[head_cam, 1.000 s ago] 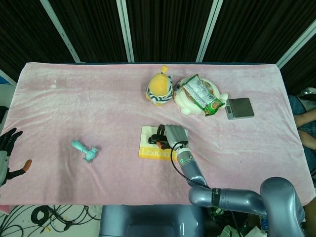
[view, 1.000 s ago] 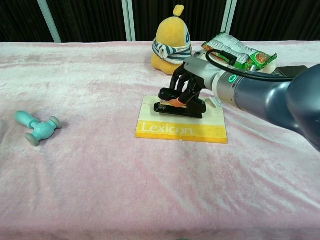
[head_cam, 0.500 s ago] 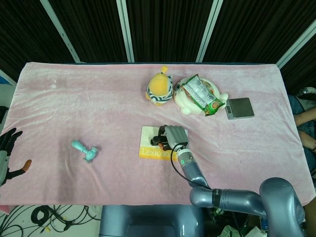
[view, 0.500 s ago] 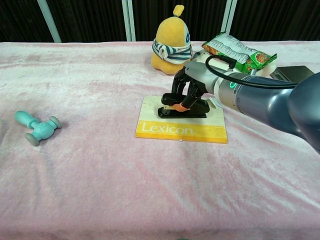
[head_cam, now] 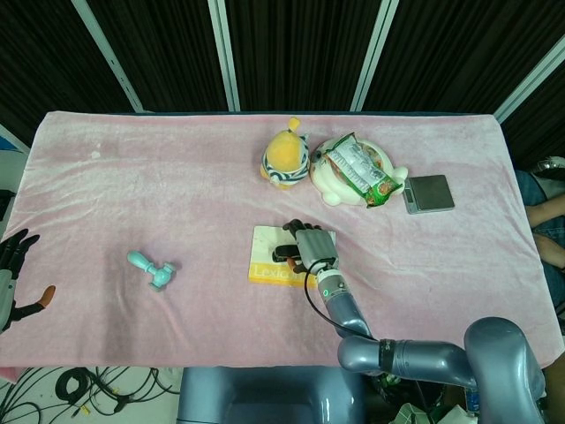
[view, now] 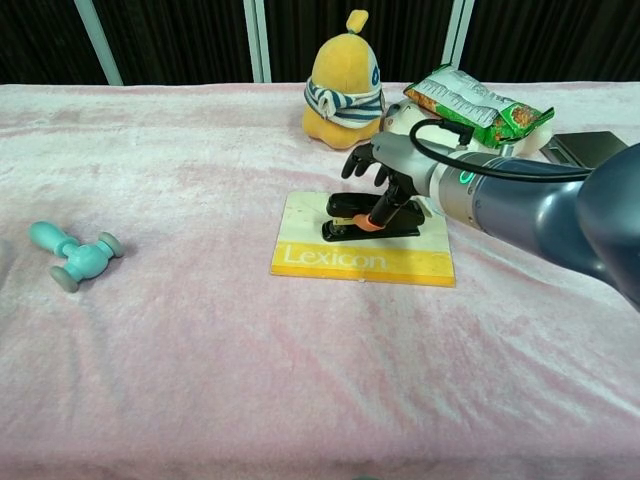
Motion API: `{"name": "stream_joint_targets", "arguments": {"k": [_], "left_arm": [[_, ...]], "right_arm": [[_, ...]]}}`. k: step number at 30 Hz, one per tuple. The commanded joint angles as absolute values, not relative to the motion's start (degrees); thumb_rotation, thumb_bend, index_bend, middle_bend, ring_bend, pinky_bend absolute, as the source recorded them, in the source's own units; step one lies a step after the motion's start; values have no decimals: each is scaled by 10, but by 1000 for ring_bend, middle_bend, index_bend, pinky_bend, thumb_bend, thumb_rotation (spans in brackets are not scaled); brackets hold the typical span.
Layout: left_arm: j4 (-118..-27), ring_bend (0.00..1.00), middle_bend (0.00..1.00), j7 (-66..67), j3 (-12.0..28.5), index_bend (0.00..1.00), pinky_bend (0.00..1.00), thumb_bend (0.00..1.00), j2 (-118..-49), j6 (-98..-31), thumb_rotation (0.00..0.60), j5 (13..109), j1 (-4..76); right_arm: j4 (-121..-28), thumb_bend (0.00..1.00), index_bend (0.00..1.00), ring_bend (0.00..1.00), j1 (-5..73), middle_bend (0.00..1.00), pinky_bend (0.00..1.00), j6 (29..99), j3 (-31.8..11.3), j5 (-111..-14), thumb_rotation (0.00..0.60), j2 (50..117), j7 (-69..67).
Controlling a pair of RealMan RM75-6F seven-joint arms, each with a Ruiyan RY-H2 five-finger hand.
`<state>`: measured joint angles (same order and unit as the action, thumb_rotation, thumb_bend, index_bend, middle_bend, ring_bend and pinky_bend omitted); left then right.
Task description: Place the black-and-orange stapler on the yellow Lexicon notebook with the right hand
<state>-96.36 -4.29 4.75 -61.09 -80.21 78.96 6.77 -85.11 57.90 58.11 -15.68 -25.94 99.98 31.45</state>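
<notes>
the yellow lexicon notebook lies nearest me on the pink cloth, and the black-and-orange stapler rests flat on its pale upper part. my right hand is just behind it, fingers spread, one fingertip maybe touching; i judge this the release step, so next i lift clear without nudging it, short of the plush toy beyond

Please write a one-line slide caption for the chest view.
The right hand, fingers spread, touches the stapler lying on the yellow notebook.
</notes>
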Motion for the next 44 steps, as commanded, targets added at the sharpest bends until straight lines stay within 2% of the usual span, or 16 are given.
{"name": "stream_joint_targets", "arguments": {"k": [1,7,11,14,18,23,27,32,37,44], "left_arm": [[-964,0,11,-43,48,109,109,312,-611,-802,600,789,68],[-965,0,8,-38,47,108,108,312,-612,-804,600,791,67],[-964,0,8,-37,47,108,108,313,-614,-810,600,794,65],[-963,0,8,-37,47,108,108,312,-616,-814,600,796,65],[-962,0,8,-37,48,108,108,312,-619,-819,600,800,64],[-960,0,9,-32,49,108,109,312,-623,-825,600,805,64],[-958,0,11,-28,48,108,108,312,-626,-831,600,810,63],[-953,0,12,-21,47,107,109,312,-630,-841,600,820,61],[-950,0,12,-15,43,108,108,312,-633,-842,600,824,60],[-950,0,12,-14,40,107,109,312,-634,-846,600,831,58]], "right_arm": [[-867,279,173,148,575,103,125,591,-160,-260,600,986,318],[-930,277,168,142,556,77,119,617,-156,-273,600,932,327],[-1027,278,167,141,512,72,119,634,-155,-299,600,837,299],[-1064,277,167,142,481,72,118,640,-149,-334,600,788,270],[-1115,263,164,141,406,72,118,645,-106,-452,600,695,205],[-1108,248,146,140,318,71,118,689,-32,-612,600,636,133],[-1068,238,144,140,259,71,115,744,13,-717,600,622,74],[-981,235,139,140,183,71,112,849,51,-806,600,647,20],[-891,230,128,140,122,68,111,930,55,-831,600,693,-7],[-853,217,116,140,102,67,111,938,41,-827,600,707,8]]}}
